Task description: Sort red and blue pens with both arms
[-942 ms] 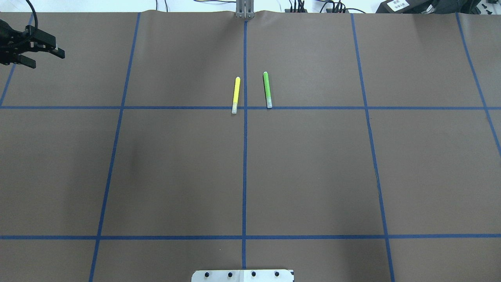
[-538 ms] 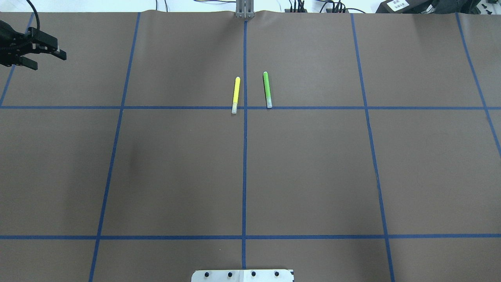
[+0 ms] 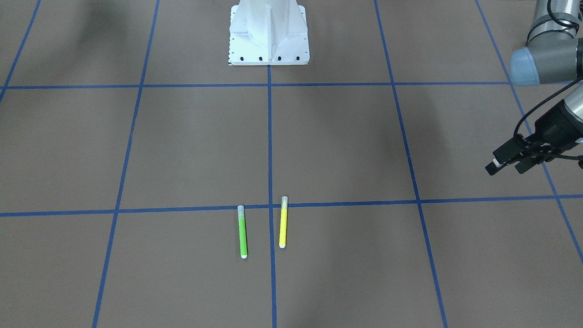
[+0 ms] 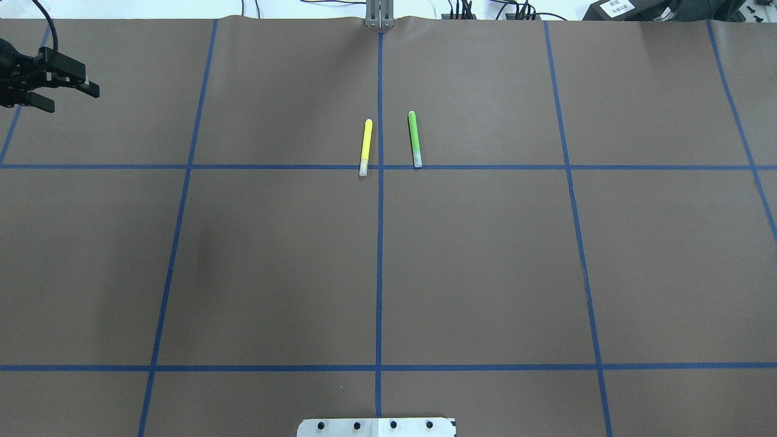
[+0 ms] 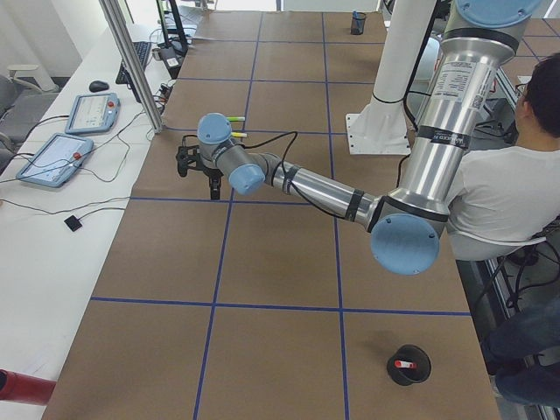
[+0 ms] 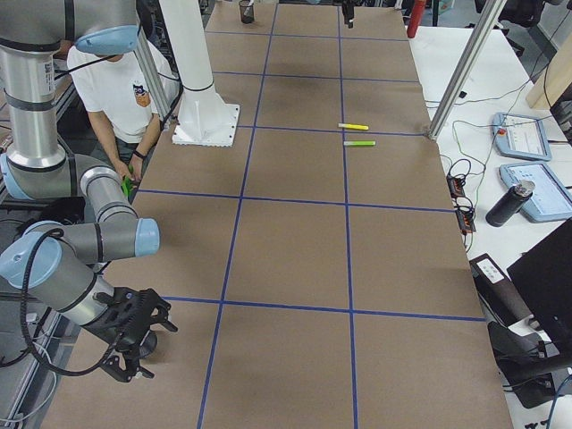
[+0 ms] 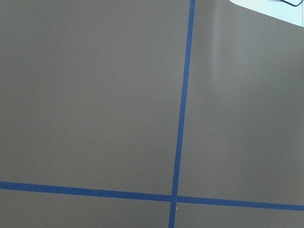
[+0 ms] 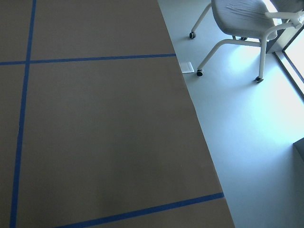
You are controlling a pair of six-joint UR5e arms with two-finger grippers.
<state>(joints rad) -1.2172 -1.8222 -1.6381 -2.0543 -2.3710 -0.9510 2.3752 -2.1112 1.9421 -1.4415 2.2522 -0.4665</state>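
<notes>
A red-ended white pen [image 5: 402, 363] lies in a black cup [image 5: 422, 374] at the near end of the table in the exterior left view. The blue pen shows in no view. My left gripper [image 4: 75, 101] hovers open over the far left corner of the mat, with nothing between its fingers; it also shows at the right edge of the front view [image 3: 505, 169] and beside the table edge [image 5: 199, 182]. My right gripper [image 6: 125, 357] shows only in the exterior right view, low by the table's near corner, and it is open.
A yellow pen [image 4: 365, 147] and a green pen [image 4: 414, 139] lie side by side at the mat's far centre, either side of the blue tape line. The white pedestal [image 3: 268, 32] stands at the robot's edge. A person [image 5: 499, 192] sits behind it.
My left gripper has shifted slightly at the far left corner and stays open. The yellow and green pens have not moved.
</notes>
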